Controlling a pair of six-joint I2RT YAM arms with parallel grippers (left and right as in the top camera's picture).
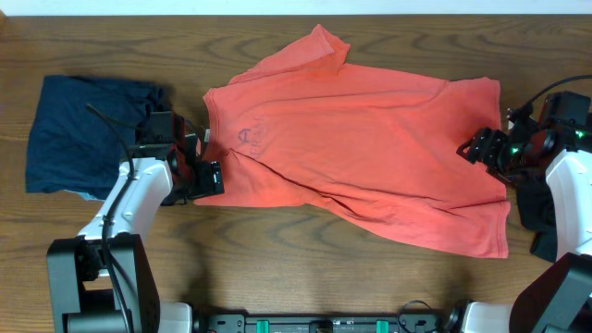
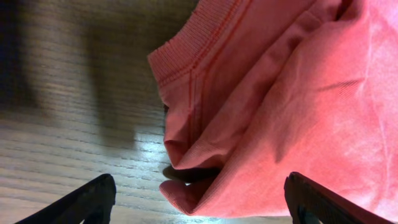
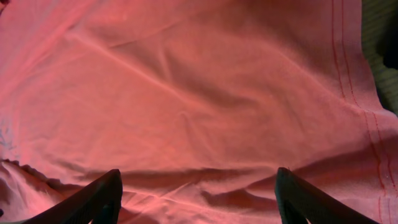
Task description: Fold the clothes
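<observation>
Shows a coral-red short-sleeved fabric T-shirt [image 1: 370, 148] spread across the middle of a brown wooden table [image 1: 277, 277], ribbed collar toward the left, hem toward the right, with some wrinkles along the near side. Shows also a dark navy fabric garment [image 1: 74, 129] lying left of it, apart from the shirt, and a black fabric garment [image 1: 529, 205] at the right edge. Finds the left gripper [image 1: 208, 166] just beside the collar, fingers spread wide, clamping nothing. Finds the right gripper [image 1: 481, 148] over the hem end, fingers also spread wide, no cloth pinched.
</observation>
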